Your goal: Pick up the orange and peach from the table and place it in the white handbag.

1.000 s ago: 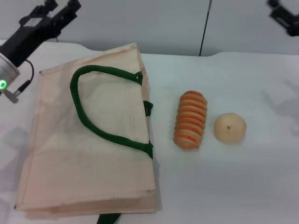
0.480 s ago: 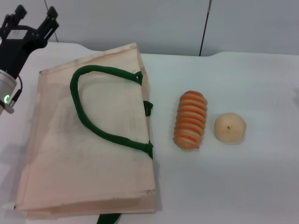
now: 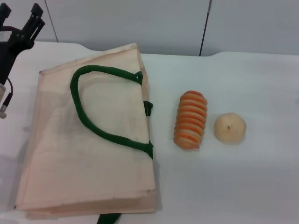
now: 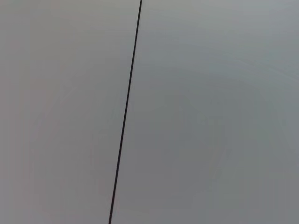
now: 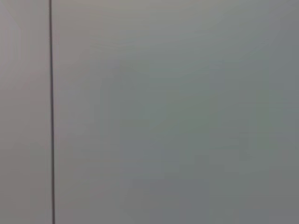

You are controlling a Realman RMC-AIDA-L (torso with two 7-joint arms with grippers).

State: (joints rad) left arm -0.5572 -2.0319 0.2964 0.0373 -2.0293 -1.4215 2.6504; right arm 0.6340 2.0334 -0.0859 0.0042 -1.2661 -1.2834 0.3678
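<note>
The white handbag (image 3: 88, 140) lies flat on the left half of the table, and its dark green handle (image 3: 93, 112) loops across its top face. The orange and the peach show in no view. My left gripper (image 3: 20, 11) is raised at the far left edge of the head view, beyond the bag's far left corner. Its fingers are spread and hold nothing. My right gripper is out of view. Both wrist views show only a plain grey wall with a thin dark seam.
An orange-and-cream striped oblong roll (image 3: 190, 120) lies right of the bag. A pale yellow-beige ball (image 3: 230, 127) sits just right of the roll. The white table (image 3: 233, 186) extends to the right and front. A grey wall stands behind it.
My left arm has swung to the left, away from the bag's far corner. My right gripper, seen at the top right a second ago, has left the view.
</note>
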